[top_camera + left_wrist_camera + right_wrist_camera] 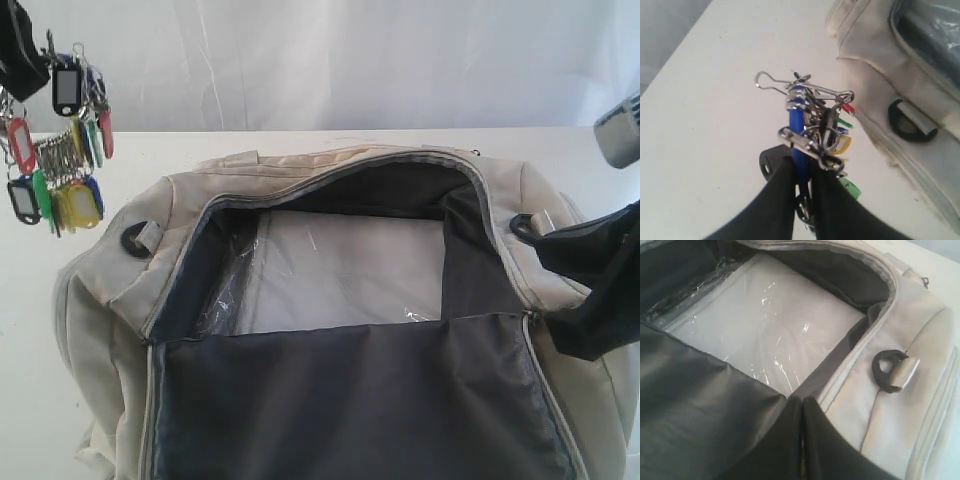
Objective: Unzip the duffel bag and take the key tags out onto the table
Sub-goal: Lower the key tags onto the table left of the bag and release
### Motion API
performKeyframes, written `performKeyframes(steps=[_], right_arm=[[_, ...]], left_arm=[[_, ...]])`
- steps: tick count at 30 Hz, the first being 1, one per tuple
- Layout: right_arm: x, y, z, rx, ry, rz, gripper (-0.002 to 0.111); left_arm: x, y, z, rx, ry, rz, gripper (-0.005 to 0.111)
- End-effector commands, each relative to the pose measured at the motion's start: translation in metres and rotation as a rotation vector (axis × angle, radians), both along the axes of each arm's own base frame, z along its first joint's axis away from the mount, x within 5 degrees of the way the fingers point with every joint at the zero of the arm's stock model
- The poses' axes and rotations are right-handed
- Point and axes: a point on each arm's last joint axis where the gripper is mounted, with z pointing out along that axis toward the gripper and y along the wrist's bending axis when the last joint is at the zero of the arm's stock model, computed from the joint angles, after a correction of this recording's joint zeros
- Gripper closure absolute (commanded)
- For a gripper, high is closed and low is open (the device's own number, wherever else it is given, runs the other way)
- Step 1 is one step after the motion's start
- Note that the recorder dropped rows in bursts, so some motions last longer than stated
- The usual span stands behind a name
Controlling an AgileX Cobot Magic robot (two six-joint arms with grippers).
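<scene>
Two steps make up this task, and by my judgement the first is done and the second is nearly done.

1. The table (300,150) is carrying the bag (95,300), which is taking up most of the near surface. A bare white strip is lying free along the bag's left end.
2. The bag is standing unzipped. Its top flap (350,400) is lying folded toward the near side, dark lining up, and the mouth is gaping wide.
3. Inside, only a pale base panel (350,270) under crinkled clear film is showing. No tags are showing in the bag.
4. The right gripper (802,402) is resting at the bag's right end, at the corner where the zip meets the flap. Its fingers are pressing together. No fabric is caught between them.
5. The left gripper (800,167) is hanging high beyond the bag's left end, its fingers pinching the tags (60,170) by a blue tag and a metal clip.
6. The tags are dangling in the air, outside the bag and above the bare strip, not touching the table.

Remaining work, as I judge it: lowering the bunch onto the table and letting go.

Obstructions:
- The bag's left end wall and its black strap ring (135,238) are sitting near the drop zone, so the bunch should be going down well to the outside of them.
- The bunch is swinging-prone, being loose rings and a chain, and could be snagging on the fingers at release.
</scene>
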Motion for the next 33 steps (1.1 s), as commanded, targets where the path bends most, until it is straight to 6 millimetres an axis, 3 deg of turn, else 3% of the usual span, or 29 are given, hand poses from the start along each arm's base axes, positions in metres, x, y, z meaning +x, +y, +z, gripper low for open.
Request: performKeyframes(steps=[1,10,16,20,26,33], right_arm=[[0.0,0.0,0.0,-0.008,-0.021,0.006,0.108],[0.0,0.0,0.0,-0.004,-0.023,0.005,0.108],[0.0,0.0,0.0,-0.004,-0.023,0.005,0.108],[0.001,0.0,0.001,-0.001,-0.03,0.004,0.108],[0.001,0.0,0.001,0.0,-0.034,0.004,0.108],[0.001,0.0,0.001,0.0,-0.034,0.004,0.108]], left_arm=[[0.011,0.011,-0.029,-0.003,-0.003,0.062,0.107],[0.041,0.017,-0.129,0.007,0.145,0.148,0.107],[0.051,0.009,-0.162,-0.084,0.183,0.184,0.107],[0.056,0.005,-0.174,-0.122,0.213,0.197,0.107],[0.057,0.003,-0.171,-0.154,0.211,0.206,0.105],[0.057,-0.007,-0.161,-0.26,0.255,0.207,0.072]])
